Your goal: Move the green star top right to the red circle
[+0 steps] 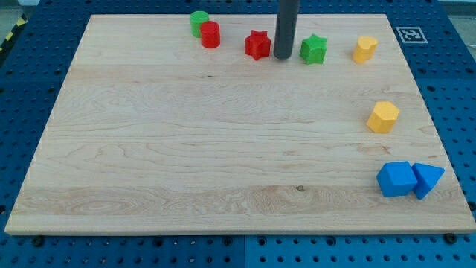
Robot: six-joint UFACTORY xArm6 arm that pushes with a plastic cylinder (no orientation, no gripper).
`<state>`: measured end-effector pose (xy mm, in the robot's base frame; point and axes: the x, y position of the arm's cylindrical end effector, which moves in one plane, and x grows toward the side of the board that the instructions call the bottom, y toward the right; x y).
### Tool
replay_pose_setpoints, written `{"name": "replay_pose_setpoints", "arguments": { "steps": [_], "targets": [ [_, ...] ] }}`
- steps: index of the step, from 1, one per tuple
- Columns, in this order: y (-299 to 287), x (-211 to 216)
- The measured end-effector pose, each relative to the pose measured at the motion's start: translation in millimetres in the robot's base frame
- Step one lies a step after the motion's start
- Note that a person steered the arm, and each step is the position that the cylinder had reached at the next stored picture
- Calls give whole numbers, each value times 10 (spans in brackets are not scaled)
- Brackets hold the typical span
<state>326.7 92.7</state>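
The green star (314, 49) lies near the view's top, right of centre. The red circle (210, 35) stands at the top, left of centre, touching a green circle (198, 22) just above and left of it. A red star (257, 45) lies between the red circle and the green star. My tip (282, 56) is on the board between the red star and the green star, close to the green star's left side; contact cannot be told.
A yellow block (364, 49) lies right of the green star. A yellow hexagon (383, 117) sits at the right edge. A blue cube (396, 179) and a blue triangle (427, 179) touch at the bottom right. The wooden board (186, 149) rests on a blue pegboard.
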Motion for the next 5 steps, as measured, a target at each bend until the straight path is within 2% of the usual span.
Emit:
{"name": "replay_pose_setpoints", "arguments": {
  "steps": [1, 2, 3, 5],
  "targets": [
    [224, 72],
    [-423, -261],
    [-682, -416],
    [990, 155]
  ]
}}
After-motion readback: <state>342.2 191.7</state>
